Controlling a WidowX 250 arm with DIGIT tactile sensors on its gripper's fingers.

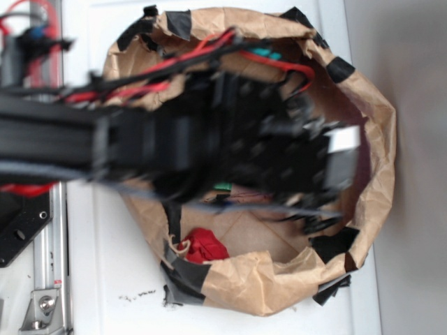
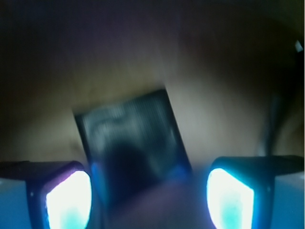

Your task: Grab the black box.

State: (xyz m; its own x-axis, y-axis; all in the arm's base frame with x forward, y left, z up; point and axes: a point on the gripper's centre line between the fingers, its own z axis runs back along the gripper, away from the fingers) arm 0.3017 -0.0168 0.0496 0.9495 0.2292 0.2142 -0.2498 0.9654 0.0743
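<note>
**Fingers spread, black box between them**

Glowing fingers (image 2: 66, 198) sit at 7 and 5 o'clock in the wrist view, spread wide and pinching nothing. Between them lies the black box (image 2: 131, 140), tilted, its near edge blurred. From outside, the gripper (image 1: 328, 174) hangs inside the brown paper wall (image 1: 370, 125); a red item (image 1: 204, 244) rests at 6 o'clock.

Exterior: arm (image 1: 174, 139) motion-blurred, most of the brown paper nest (image 1: 363, 105) floor is hidden; black box not seen. Wrist: black box (image 2: 131, 143) blurred, fingertips (image 2: 69, 200) cut off by bottom edge.
</note>
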